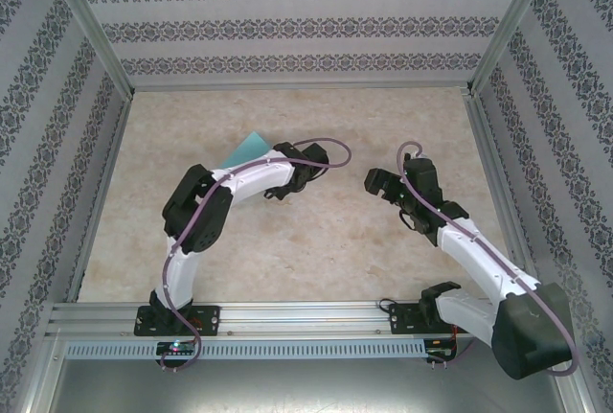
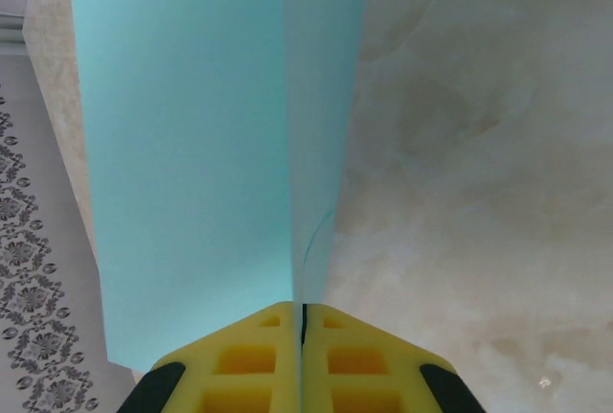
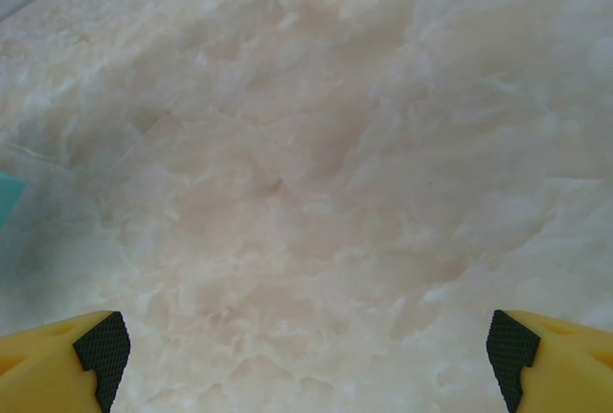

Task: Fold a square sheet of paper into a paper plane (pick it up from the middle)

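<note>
Left gripper (image 2: 300, 315): both yellow fingers (image 2: 239, 360) are pressed together with no gap, and the edge of the sheet of paper (image 2: 192, 145) is pinched between them.

Sheet, left wrist view: teal and plain. It runs straight away from the left gripper's fingertips to the top of the frame. One sharp crease starts at the pinch point and continues up the sheet. A broad panel lies left of the crease and a narrow strip right of it. A faint curved wrinkle sits on the narrow strip just above the fingertips. I cannot tell whether the far edge rests on the table (image 2: 479, 193).

Sheet, top view: a teal patch (image 1: 251, 150) shows just past the white forearm of the left arm (image 1: 251, 180), on the side away from the bases. The forearm covers the rest of it.

Right gripper (image 1: 376, 184): it is to the right of the left gripper and well apart from it, at about the same depth on the table. In the right wrist view its fingers (image 3: 57, 360) sit at opposite bottom corners, spread wide with nothing between them, and bare table surface (image 3: 316, 164) lies ahead. A small teal corner of the sheet (image 3: 8, 197) cuts in at the left edge of that view, on the left gripper's side.

Table: pale marbled beige beneath both grippers.

Cable (image 1: 330, 149): a purple cable loops above the left arm's wrist, just beside the sheet.

Patterned wall (image 2: 29, 336): it shows to the left of the left gripper, beyond the table edge.
</note>
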`<move>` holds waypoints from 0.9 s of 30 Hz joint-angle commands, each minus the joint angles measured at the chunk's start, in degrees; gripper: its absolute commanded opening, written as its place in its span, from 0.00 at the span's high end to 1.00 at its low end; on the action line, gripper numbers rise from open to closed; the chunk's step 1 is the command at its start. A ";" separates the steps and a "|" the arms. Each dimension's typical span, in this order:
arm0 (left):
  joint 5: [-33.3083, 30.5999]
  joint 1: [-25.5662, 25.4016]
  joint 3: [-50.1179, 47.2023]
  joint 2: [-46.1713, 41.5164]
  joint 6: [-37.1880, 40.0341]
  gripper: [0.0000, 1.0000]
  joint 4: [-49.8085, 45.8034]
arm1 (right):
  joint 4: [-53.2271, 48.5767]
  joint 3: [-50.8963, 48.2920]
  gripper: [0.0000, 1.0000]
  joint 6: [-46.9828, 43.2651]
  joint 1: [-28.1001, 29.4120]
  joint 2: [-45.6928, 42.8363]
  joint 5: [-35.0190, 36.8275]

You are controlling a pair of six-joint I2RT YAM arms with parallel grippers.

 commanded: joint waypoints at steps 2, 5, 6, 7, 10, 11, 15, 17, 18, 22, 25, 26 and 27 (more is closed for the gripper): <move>1.94 -2.22 1.08 2.58 -3.56 0.95 1.78 | -0.47 2.13 0.02 0.74 -0.72 2.15 0.70; 4.99 -2.86 0.89 3.79 -4.42 0.95 3.47 | -0.84 3.10 0.02 0.71 -0.83 4.06 0.15; 5.60 -2.97 0.82 4.02 -4.65 0.95 3.79 | -0.94 3.39 0.02 0.66 -0.81 4.63 -0.01; 6.43 -3.06 0.82 4.24 -4.88 0.94 4.10 | -0.95 3.63 0.02 0.78 -0.81 5.15 -0.12; 8.49 -3.06 0.63 4.25 -5.44 0.90 4.76 | -0.88 3.92 0.02 1.27 -0.84 6.23 -0.05; 9.21 -3.07 0.53 4.02 -5.49 0.89 5.31 | -0.94 3.99 0.02 1.89 -0.90 6.47 0.20; 13.15 -3.11 -0.61 2.53 -5.69 0.77 7.73 | -0.51 4.12 0.02 5.22 -2.19 7.60 -0.90; 16.28 -3.20 -0.78 0.86 -5.54 0.71 8.60 | -0.53 4.46 0.02 5.96 -2.60 8.37 -1.80; 18.21 -3.24 -0.86 -0.43 -5.58 0.67 9.12 | -0.66 4.94 0.02 6.24 -2.70 8.82 -2.03; 29.16 -3.09 -2.56 -8.61 -5.96 0.42 13.44 | -0.98 6.34 0.02 6.87 -2.81 9.86 -3.61; 36.21 -2.04 -5.15 -15.07 -6.92 0.32 18.06 | -0.08 7.03 0.02 8.27 -2.84 10.60 -5.58; 38.39 -1.12 -6.57 -17.34 -7.72 0.29 20.09 | 0.61 7.47 0.02 8.64 -2.82 11.04 -7.16; 40.32 -0.23 -8.05 -19.44 -8.70 0.25 21.83 | 1.48 7.88 0.02 9.22 -2.72 11.51 -8.44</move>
